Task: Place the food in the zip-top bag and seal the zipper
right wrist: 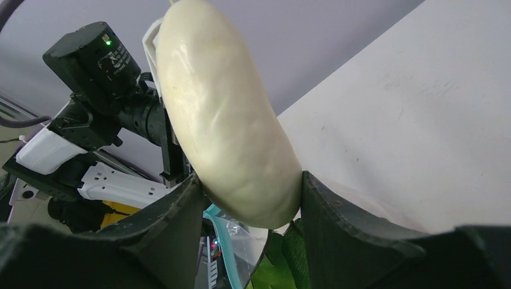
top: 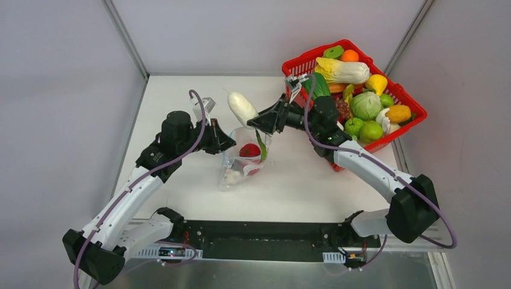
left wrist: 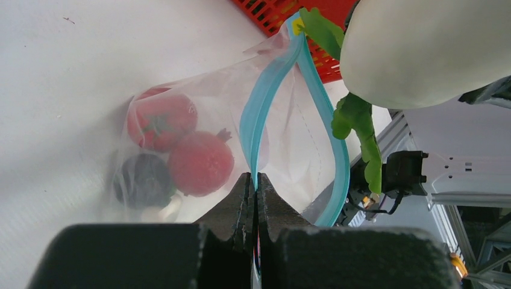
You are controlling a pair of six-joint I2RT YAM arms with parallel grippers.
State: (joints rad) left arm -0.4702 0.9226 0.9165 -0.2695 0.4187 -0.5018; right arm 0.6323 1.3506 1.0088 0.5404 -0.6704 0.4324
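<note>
The left hand (left wrist: 256,188) is pinched tight on the thin teal-blue zipper strip (left wrist: 264,102) of the clear crinkly zip-top bag (top: 236,173), lifting one lip so the mouth gapes at the centre of the bench (top: 313,186). The right hand (right wrist: 250,201) clamps the long white plastic radish (right wrist: 223,120) leaves-down just above that opening, likely to drop it beside the red toy tomato (left wrist: 161,120) and dark purple ball (left wrist: 143,179) inside.
</note>
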